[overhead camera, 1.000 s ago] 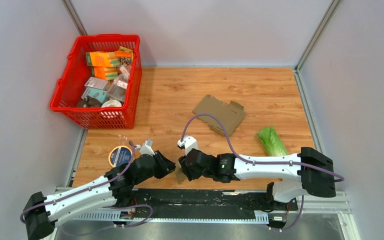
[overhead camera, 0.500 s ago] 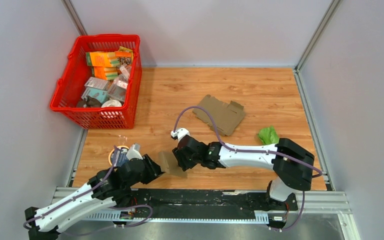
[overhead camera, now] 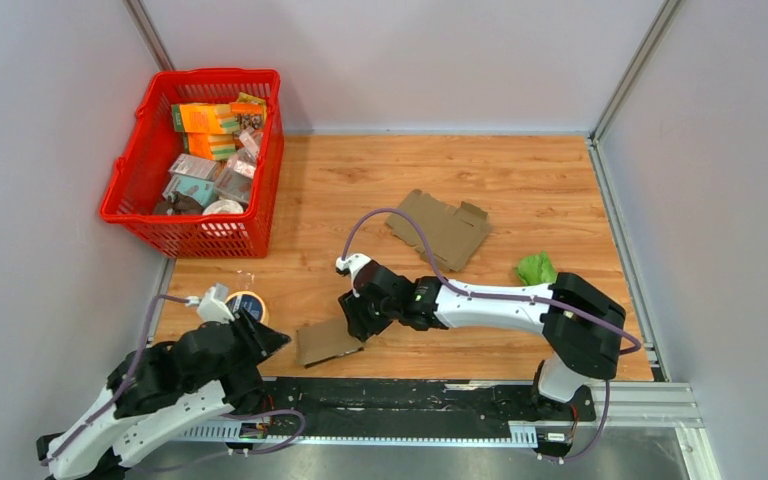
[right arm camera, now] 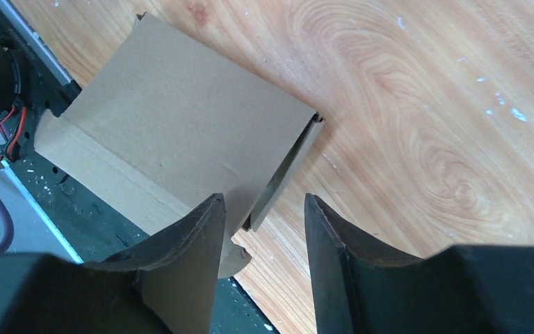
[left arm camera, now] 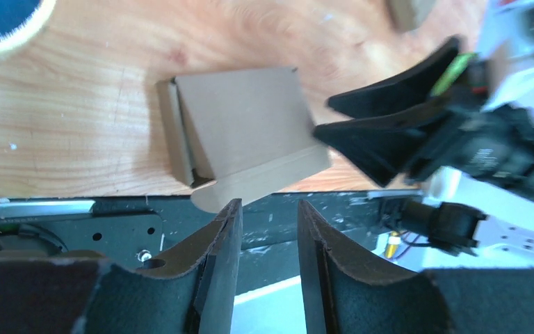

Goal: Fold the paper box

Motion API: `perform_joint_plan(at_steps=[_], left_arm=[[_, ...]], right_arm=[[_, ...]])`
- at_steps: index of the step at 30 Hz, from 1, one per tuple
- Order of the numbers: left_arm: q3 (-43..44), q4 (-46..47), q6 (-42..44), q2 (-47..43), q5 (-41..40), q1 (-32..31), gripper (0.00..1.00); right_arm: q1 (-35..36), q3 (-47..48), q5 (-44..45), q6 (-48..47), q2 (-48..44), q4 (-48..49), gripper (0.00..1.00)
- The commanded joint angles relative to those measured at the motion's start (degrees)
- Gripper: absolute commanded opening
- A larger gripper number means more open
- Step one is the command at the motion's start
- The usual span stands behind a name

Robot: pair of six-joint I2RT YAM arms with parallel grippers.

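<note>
Since a second ago my left pincer (overhead camera: 270,338) has released the paper box (overhead camera: 325,342) and drawn back toward the near left corner; the box, then up between both pincers, now lies flat on the tabletop (overhead camera: 360,190) by its near edge; my right pincer (overhead camera: 352,322) has shifted left and stands at the box's right end.

Left wrist view: my left fingers (left arm camera: 219,240) are apart with nothing between them, over the black rail (left arm camera: 111,229); the box shows a folded-in wall at its left end and a flap jutting over the rail, an overhang the top view does not make plain; the right pincer's two fingers are apart at the box's right edge; contact I cannot confirm.

Right wrist view: fingers (right arm camera: 195,229) apart, straddling one box corner from above; not clamped on it.

Top view only: flat cardboard sheet (overhead camera: 440,228) well behind the box; red basket (overhead camera: 210,235) of packets at far left; green lettuce (overhead camera: 535,268) beside the right arm; blue-faced roll (overhead camera: 247,303) just beyond my left pincer.
</note>
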Motion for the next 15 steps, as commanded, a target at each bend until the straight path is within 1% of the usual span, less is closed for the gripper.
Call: perform_joint_plan(at_steps=[1, 3, 4, 5, 6, 7, 9, 12, 15], left_arm=[[7.26, -9.52, 4.05, 0.65, -6.72, -0.32, 0.44], [6.48, -9.45, 3.09, 1.62, -6.73, -0.32, 0.51], [5.34, -7.79, 3.08, 1.70, -5.94, -0.32, 0.54], [3.94, -5.60, 3.26, 1.27, -3.93, -0.32, 0.57], [0.97, -0.62, 3.34, 1.09, -3.13, -0.32, 0.62], [-0.54, 1.52, 3.26, 0.92, -2.77, -0.32, 0.71], [-3.88, 5.48, 3.00, 1.44, -3.29, -0.32, 0.74], [-6.78, 8.21, 0.89, 4.25, -4.70, -0.32, 0.75], [-8.72, 14.00, 2.64, 8.90, -3.65, -0.32, 0.74]], right_arm=[[0.85, 1.95, -4.08, 0.97, 2.24, 3.77, 0.50], [0.85, 1.95, -5.48, 1.15, 3.21, 4.12, 0.54], [0.76, 1.52, -6.10, 1.67, 3.21, 4.56, 0.61], [0.76, 1.08, -6.54, 1.94, 2.95, 5.09, 0.64], [0.41, 0.81, -7.93, 2.38, 2.86, 6.14, 0.66], [0.24, 0.63, -8.56, 2.81, 2.95, 6.15, 0.68], [-0.38, 0.63, -9.26, 3.61, 3.21, 5.97, 0.68], [-1.34, -0.59, -10.14, 4.40, 3.39, 6.85, 0.69], [-2.75, -2.88, -11.11, 5.63, 3.83, 8.60, 0.65]])
